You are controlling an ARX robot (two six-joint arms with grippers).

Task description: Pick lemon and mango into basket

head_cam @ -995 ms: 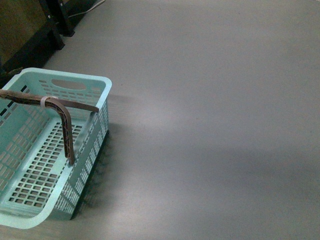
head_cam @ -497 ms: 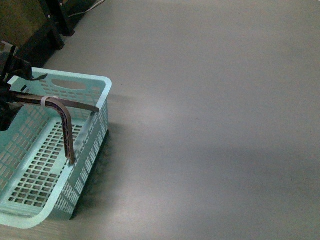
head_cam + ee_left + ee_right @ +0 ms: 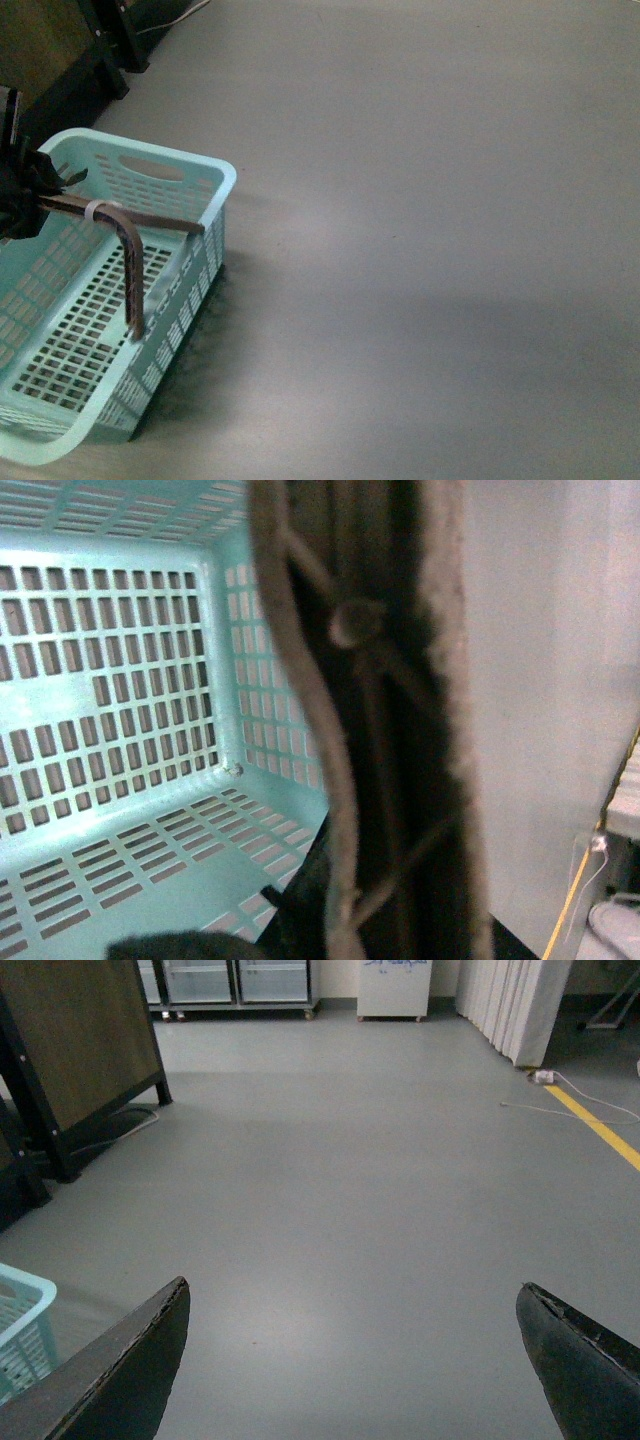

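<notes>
I see the rectangular pale teal plastic basket [image 3: 187, 298], slotted walls and floor, at 8 o'clock in my front view, its brown ribbed hoop handle [image 3: 130, 250] standing up.

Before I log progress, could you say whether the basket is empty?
Empty where visible: the basket shows bare slotted floor in front and left wrist views.

Smooth grey floor [image 3: 330, 1190] under soft, even light. At the far end stand glass-door cabinets [image 3: 235, 980] and a white unit [image 3: 395, 985]. One side holds a wood panel [image 3: 80, 1040] in a black frame; the other has a white pleated screen [image 3: 515, 1005], a yellow line [image 3: 600, 1125] and a white cable [image 3: 575, 1110].
</notes>
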